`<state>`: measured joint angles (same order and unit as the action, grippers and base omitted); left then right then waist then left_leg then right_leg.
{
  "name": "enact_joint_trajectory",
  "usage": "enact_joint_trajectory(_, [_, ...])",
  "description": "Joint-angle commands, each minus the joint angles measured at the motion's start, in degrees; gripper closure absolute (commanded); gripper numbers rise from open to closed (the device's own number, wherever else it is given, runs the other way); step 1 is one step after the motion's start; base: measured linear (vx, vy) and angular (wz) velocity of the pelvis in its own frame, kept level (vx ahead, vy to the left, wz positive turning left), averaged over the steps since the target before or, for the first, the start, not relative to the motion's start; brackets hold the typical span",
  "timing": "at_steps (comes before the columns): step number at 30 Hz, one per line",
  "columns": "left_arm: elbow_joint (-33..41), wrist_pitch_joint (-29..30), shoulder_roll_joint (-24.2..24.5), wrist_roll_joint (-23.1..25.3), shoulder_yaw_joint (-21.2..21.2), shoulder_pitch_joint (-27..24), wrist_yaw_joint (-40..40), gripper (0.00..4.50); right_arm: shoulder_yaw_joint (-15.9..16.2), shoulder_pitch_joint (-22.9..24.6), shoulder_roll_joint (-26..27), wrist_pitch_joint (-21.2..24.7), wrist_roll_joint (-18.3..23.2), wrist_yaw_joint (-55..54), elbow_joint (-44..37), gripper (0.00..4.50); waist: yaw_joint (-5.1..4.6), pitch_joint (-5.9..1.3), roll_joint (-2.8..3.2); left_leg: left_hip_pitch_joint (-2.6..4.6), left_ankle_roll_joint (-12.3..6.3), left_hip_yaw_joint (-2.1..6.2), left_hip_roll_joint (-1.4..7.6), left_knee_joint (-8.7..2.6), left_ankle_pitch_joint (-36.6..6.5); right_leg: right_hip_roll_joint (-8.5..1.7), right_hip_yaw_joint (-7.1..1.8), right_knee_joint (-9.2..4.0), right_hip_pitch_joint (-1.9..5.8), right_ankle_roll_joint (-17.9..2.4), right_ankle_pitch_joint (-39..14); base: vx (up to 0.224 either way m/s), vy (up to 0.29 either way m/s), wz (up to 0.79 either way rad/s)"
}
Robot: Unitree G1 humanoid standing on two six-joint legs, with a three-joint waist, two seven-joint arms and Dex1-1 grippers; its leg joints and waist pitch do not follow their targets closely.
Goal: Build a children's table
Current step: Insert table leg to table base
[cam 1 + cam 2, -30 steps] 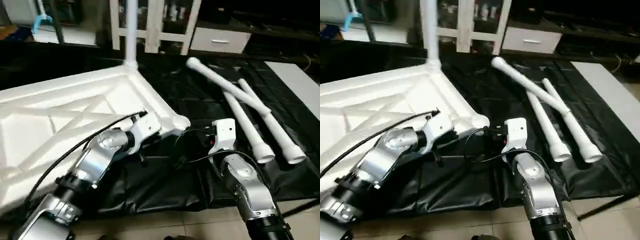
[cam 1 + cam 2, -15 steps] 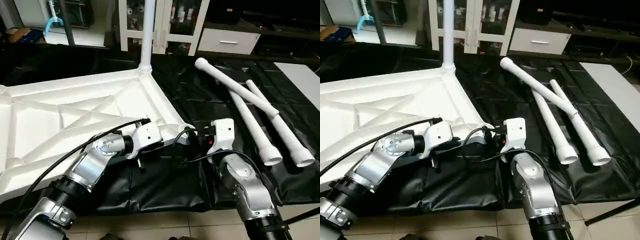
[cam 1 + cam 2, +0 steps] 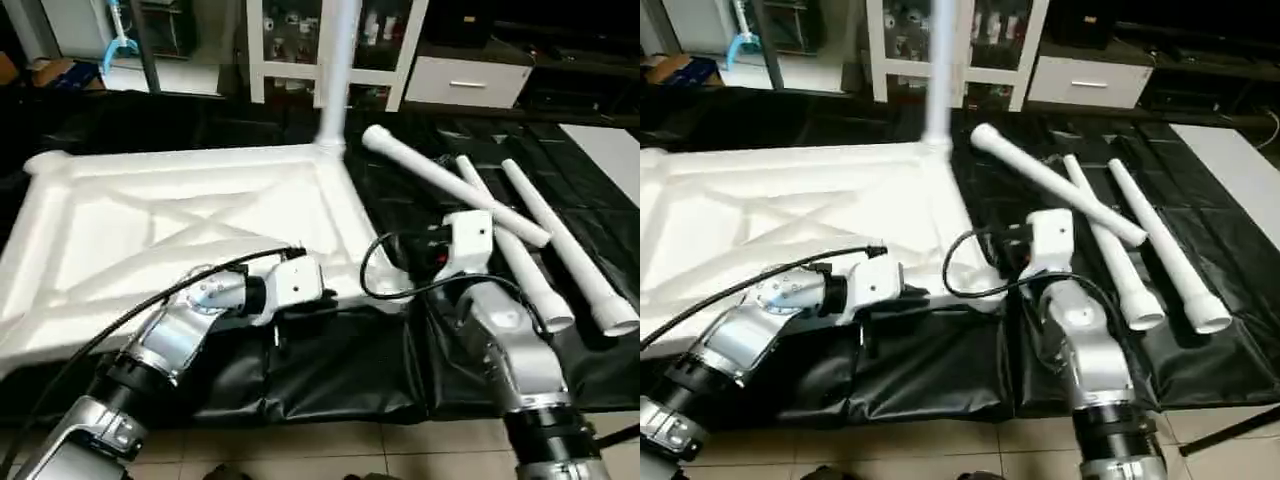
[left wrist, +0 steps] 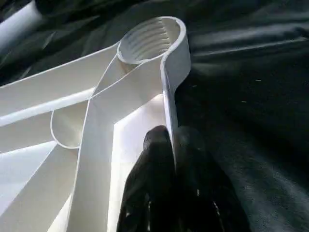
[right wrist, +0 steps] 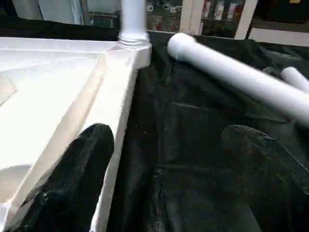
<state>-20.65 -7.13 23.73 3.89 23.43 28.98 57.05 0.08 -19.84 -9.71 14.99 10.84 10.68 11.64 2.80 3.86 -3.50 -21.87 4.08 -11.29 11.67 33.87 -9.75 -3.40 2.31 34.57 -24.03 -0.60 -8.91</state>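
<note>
- One leg point(image 3: 338, 70) stands screwed into the far corner of the upturned top point(image 3: 180, 230); three legs point(image 3: 500, 215) lie loose beside it, sockets unfilled.
- Left gripper point(image 4: 170, 145) pinches the top's rim near an empty socket point(image 4: 150, 38).
- Right gripper point(image 5: 166, 169) gapes wide, holding nothing.
- Black sheet point(image 3: 330, 370) covers a table on a tiled floor; white cabinet point(image 3: 400, 50) behind.

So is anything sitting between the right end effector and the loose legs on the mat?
Nothing visible blocks it. The right end effector is open over bare black mat, beside the tabletop rim. The three loose legs lie ahead and to its right, the nearest one crossing over another.
</note>
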Motion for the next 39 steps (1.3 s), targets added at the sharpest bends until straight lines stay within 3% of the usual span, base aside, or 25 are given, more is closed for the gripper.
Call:
enact_joint_trajectory(1, [0.4,-5.9,-0.6,-1.7,0.5,1.3,0.9,4.50,-1.5,-2.3,-1.9,1.2,0.1,1.4,0.2,0.58,-0.49,-4.25,0.57,1.43,1.12,0.62,1.40,-3.88,-12.9,-3.46,-2.41,-3.71,2.43,-7.6,-13.9,0.000,0.000,0.00])
enact_joint_trajectory(3, [-0.6,-6.1,-0.4,-1.2,0.4,1.7,0.7,4.50,-1.1,-3.0,-2.9,1.9,-0.2,2.4,0.6,0.58,-0.51,-4.21,0.60,1.61,1.24,0.61,1.44,-3.85,-13.2,-3.45,-2.42,-3.75,2.31,-7.5,-14.4,0.000,0.000,0.00])
enact_joint_trajectory(5, [-5.4,-7.6,0.0,2.4,-1.1,3.9,-3.9,4.50,0.5,-6.1,-8.3,5.5,-2.8,5.3,3.3,0.58,-0.75,-4.03,0.41,1.86,1.41,0.42,1.39,-3.65,-13.9,-3.22,-2.47,-3.91,2.14,-7.8,-14.6,0.000,0.000,0.00])
enact_joint_trajectory(6, [-5.6,-6.6,-0.1,1.5,-1.7,4.1,-3.0,4.50,0.0,-6.5,-9.0,5.9,-2.9,5.3,3.8,0.58,-0.70,-4.00,0.41,1.80,1.49,0.41,1.35,-3.57,-13.8,-3.32,-2.53,-3.87,2.18,-7.9,-14.9,0.000,0.000,0.00])
enact_joint_trajectory(7, [-5.5,-5.7,-0.2,0.6,-2.2,4.2,-2.1,4.06,-0.5,-6.9,-9.4,6.2,-2.8,5.3,4.3,0.53,-0.80,-3.95,0.34,1.54,1.43,0.43,1.23,-3.60,-13.7,-3.36,-2.53,-3.87,2.36,-7.8,-15.3,0.000,0.000,0.00])
enact_joint_trajectory(9, [-5.2,-3.8,-0.1,-0.6,-3.7,4.7,-1.8,3.95,-1.4,-7.7,-10.7,6.4,-2.5,5.7,5.2,0.53,-1.11,-4.02,-0.22,1.31,0.99,0.48,1.26,-3.41,-13.1,-3.60,-2.51,-3.93,2.41,-7.7,-16.5,0.000,0.000,0.00])
enact_joint_trajectory(11, [-5.3,-3.0,0.4,-1.3,-4.7,5.1,-1.7,3.72,-1.9,-8.3,-11.7,6.5,-2.2,6.7,5.9,0.53,-1.30,-4.05,-0.10,1.15,0.66,0.50,1.24,-3.32,-12.9,-3.54,-2.45,-3.85,2.52,-8.2,-16.5,0.000,0.000,0.00])
enact_joint_trajectory(12, [-5.3,-3.7,0.9,-1.6,-5.0,5.3,-1.4,3.57,-2.1,-8.7,-12.1,6.7,-1.9,7.2,6.3,0.53,-1.40,-3.73,-0.57,1.10,0.28,0.46,1.26,-3.32,-13.0,-3.46,-2.41,-3.92,2.35,-8.2,-16.7,0.000,0.000,0.00])
enact_joint_trajectory(14, [-4.9,-3.9,1.5,-2.6,-5.7,5.4,-0.8,3.51,-2.1,-10.0,-12.6,7.0,-1.9,8.0,7.7,0.53,-1.70,-3.78,-0.49,1.05,-0.07,0.56,1.25,-3.30,-12.6,-3.52,-2.31,-3.79,2.43,-8.5,-17.3,0.000,0.000,0.00])
enact_joint_trajectory(15, [-4.9,-4.1,1.7,-3.0,-5.9,5.5,-0.6,3.43,-2.0,-10.5,-12.9,7.2,-1.9,8.2,8.2,0.27,-1.74,-3.74,-0.45,1.08,-0.08,0.53,1.27,-3.28,-12.6,-3.49,-2.32,-3.80,2.35,-8.5,-17.2,0.000,0.000,0.00])
enact_joint_trajectory(19, [-4.6,-4.9,3.6,-5.3,-7.4,6.1,2.0,3.05,-0.3,-15.5,-14.6,9.2,-2.5,12.4,14.8,0.07,-2.26,-3.62,-0.39,1.24,-0.35,0.49,1.31,-3.22,-12.8,-3.31,-2.28,-3.61,2.14,-9.8,-16.3,0.000,0.000,0.00])
enact_joint_trajectory(21, [-1.5,-1.6,4.1,-8.3,-9.7,5.8,3.7,2.92,2.8,-21.0,-15.6,8.5,-5.3,16.9,24.5,0.00,-2.66,-3.14,-0.37,1.12,-0.15,0.44,1.24,-3.16,-13.7,-3.36,-2.24,-3.57,1.88,-10.9,-16.7,0.000,0.000,0.00])
enact_joint_trajectory(24, [0.4,1.2,3.8,-9.3,-10.9,5.7,3.0,2.72,3.4,-23.9,-15.5,7.2,-6.3,17.8,29.8,0.00,-2.68,-2.92,-0.58,1.03,0.05,0.38,1.33,-3.07,-13.5,-3.44,-2.34,-3.60,1.99,-11.0,-17.0,0.000,0.000,0.00])
enact_joint_trajectory(25, [2.8,4.6,3.4,-10.8,-11.5,5.4,2.7,2.72,3.9,-26.5,-15.4,4.9,-7.8,17.6,34.9,0.00,-2.39,-2.33,-0.34,1.19,-0.07,0.38,1.36,-3.25,-13.7,-3.40,-2.37,-3.89,1.61,-10.6,-17.2,0.000,0.000,0.00])
enact_joint_trajectory(26, [6.6,9.3,2.9,-13.1,-12.2,4.5,2.5,2.72,4.3,-29.9,-15.1,2.1,-9.6,17.0,41.4,0.00,-2.68,-2.28,-0.38,1.18,0.78,0.36,1.38,-3.15,-13.8,-3.40,-2.27,-3.47,1.66,-11.8,-16.9,0.000,0.000,0.00])
enact_joint_trajectory(28, [10.1,13.1,1.9,-15.7,-13.1,3.6,1.0,2.72,4.3,-31.6,-15.0,0.9,-10.1,16.7,44.8,0.00,-2.49,-1.54,-0.29,0.78,0.33,0.19,1.40,-3.18,-12.2,-3.14,-2.44,-3.08,1.49,-12.4,-13.1,0.000,0.000,0.00])
enact_joint_trajectory(29, [11.8,14.8,1.2,-17.0,-13.6,3.1,0.0,2.72,4.2,-32.3,-14.9,0.4,-10.3,16.7,46.4,0.00,-2.44,-1.55,-0.41,0.80,-0.03,0.15,1.36,-3.17,-11.7,-3.07,-2.45,-3.08,1.56,-12.6,-11.9,0.000,0.000,0.00])
enact_joint_trajectory(30, [14.0,17.4,0.6,-18.9,-14.2,2.6,-1.7,2.72,4.0,-33.2,-14.8,0.6,-10.3,16.8,48.2,0.00,-2.35,-0.75,-0.24,0.63,-0.63,0.15,1.33,-3.27,-11.1,-2.99,-2.46,-2.93,1.33,-13.1,-9.9,0.000,0.000,0.00])
enact_joint_trajectory(31, [14.0,17.4,0.6,-18.9,-14.2,2.6,-1.7,2.72,4.0,-33.2,-14.8,0.6,-10.3,16.8,48.2,0.00,-2.31,-0.87,-0.35,0.72,-1.27,0.04,1.29,-3.18,-10.5,-2.85,-2.44,-2.81,1.53,-13.5,-8.5,0.000,0.000,0.00])
enact_joint_trajectory(33, [19.2,24.2,-0.4,-21.3,-16.4,1.9,-6.7,2.72,5.4,-35.2,-15.6,-0.9,-12.2,15.6,53.5,0.00,-2.32,0.32,0.30,0.46,-1.37,0.19,1.49,-3.43,-9.9,-2.89,-2.38,-2.44,1.30,-14.6,-6.1,0.000,0.000,0.00])
enact_joint_trajectory(34, [20.8,25.8,0.4,-21.8,-16.5,1.6,-6.3,2.72,5.1,-35.6,-15.7,-0.8,-12.1,15.7,54.7,0.00,-2.23,0.60,0.28,0.50,-1.82,0.08,1.32,-3.24,-9.3,-2.89,-2.43,-2.45,1.46,-15.3,-5.1,0.000,0.000,0.00])
enact_joint_trajectory(35, [22.7,27.7,1.7,-22.5,-16.3,1.1,-5.1,2.72,4.9,-35.8,-15.9,0.1,-11.9,15.9,55.9,0.00,-1.93,1.40,0.61,0.16,-2.51,0.22,1.13,-3.40,-8.6,-3.07,-2.44,-2.40,1.51,-15.5,-5.1,0.000,0.000,0.00])
enact_joint_trajectory(37, [26.4,30.6,5.0,-23.8,-15.1,-0.1,-1.5,2.72,5.0,-35.7,-16.3,1.7,-12.0,17.3,57.5,0.00,-1.78,1.77,0.83,0.20,-3.29,0.25,1.17,-3.29,-6.9,-3.15,-2.51,-1.98,1.72,-16.2,-3.1,0.000,0.000,0.00])
enact_joint_trajectory(38, [28.2,31.4,6.7,-24.4,-14.5,-0.8,0.5,2.72,5.0,-35.6,-16.5,2.4,-12.0,17.9,58.0,0.00,-1.88,2.77,0.87,-0.28,-4.29,0.32,1.20,-3.56,-6.0,-3.09,-2.44,-1.99,1.64,-16.6,-2.4,0.000,0.000,0.00])
enact_joint_trajectory(39, [30.9,33.4,8.5,-25.1,-14.3,-1.5,2.3,2.72,5.2,-35.8,-17.0,1.0,-13.1,17.4,59.6,0.00,-1.92,3.03,1.02,-0.22,-4.26,0.34,1.27,-3.59,-5.9,-3.23,-2.42,-1.97,1.61,-16.8,-3.0,0.000,0.000,0.00])
